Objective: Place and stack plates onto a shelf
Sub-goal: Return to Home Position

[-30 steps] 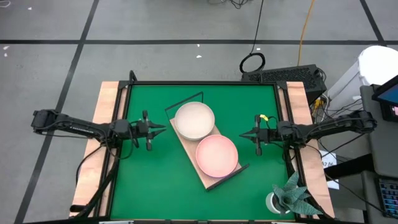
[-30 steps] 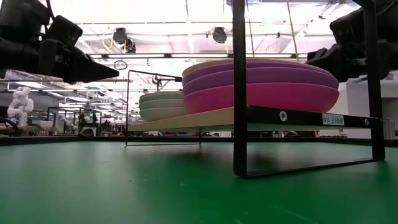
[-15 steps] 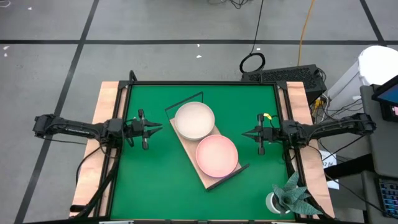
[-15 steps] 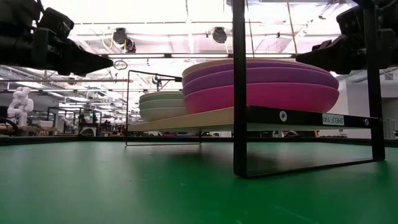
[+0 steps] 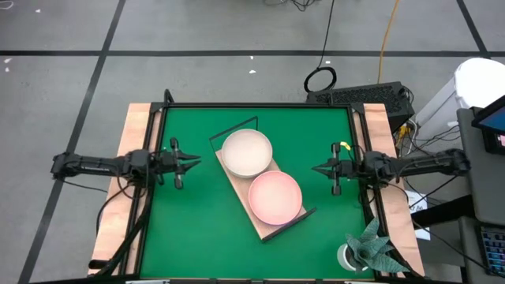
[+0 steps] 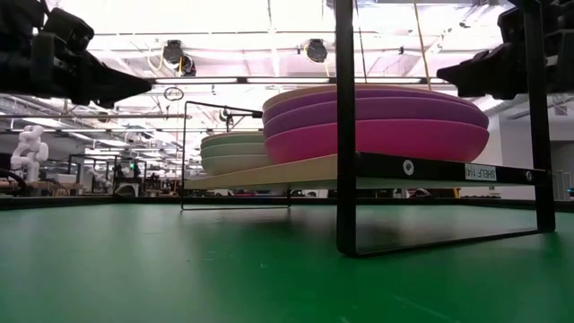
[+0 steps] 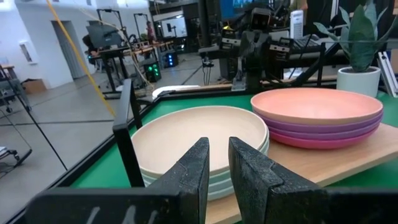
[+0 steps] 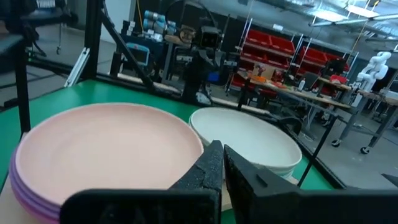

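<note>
Nearest in the low view, the salmon-topped stack (image 6: pixel 377 121) of plates rests on the wooden shelf (image 5: pixel 245 192), with the beige-topped stack (image 6: pixel 235 152) just beside it, farther back. The plates look stiff, light and slick, so a pinch at the rim should suit them. The left gripper (image 5: pixel 193 160) and right gripper (image 5: pixel 317 167) hover at either side, fingers narrow and empty.

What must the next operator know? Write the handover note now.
Left gripper: partly shut, empty, near the table's left edge.
Right gripper: shut, empty, near the right edge.
Shelf: mid-table, holding a beige-topped stack and a pink-topped stack.
Done: no plate in view lies off the shelf.
Left: probably only parking the arms.
</note>
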Controlling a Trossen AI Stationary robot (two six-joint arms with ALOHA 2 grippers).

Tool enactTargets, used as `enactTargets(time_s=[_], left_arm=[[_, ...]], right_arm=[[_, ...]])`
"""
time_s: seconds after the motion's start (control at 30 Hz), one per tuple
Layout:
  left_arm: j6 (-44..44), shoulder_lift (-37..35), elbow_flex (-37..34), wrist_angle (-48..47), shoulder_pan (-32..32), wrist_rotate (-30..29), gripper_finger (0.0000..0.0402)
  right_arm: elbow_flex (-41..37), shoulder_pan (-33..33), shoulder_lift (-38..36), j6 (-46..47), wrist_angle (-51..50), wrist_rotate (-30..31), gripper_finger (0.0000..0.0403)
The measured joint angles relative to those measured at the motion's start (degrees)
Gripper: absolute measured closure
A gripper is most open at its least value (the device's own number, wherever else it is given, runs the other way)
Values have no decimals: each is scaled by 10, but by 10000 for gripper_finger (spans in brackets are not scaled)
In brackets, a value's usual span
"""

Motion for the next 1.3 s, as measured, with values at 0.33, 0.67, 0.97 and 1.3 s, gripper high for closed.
enactTargets(time_s=[0.33,0.67,0.97,1.3], left_arm=[[-4,-86,0,-74,0,1,335],[-6,-101,1,-78,0,2,335],[-4,-100,1,-79,0,1,335],[-24,-100,1,-78,0,1,335]], right_arm=[[0,0,-57,2,-60,0,403],[0,0,-124,2,-114,0,403],[2,0,-176,4,-164,0,403],[3,0,-176,14,-177,-1,403]])
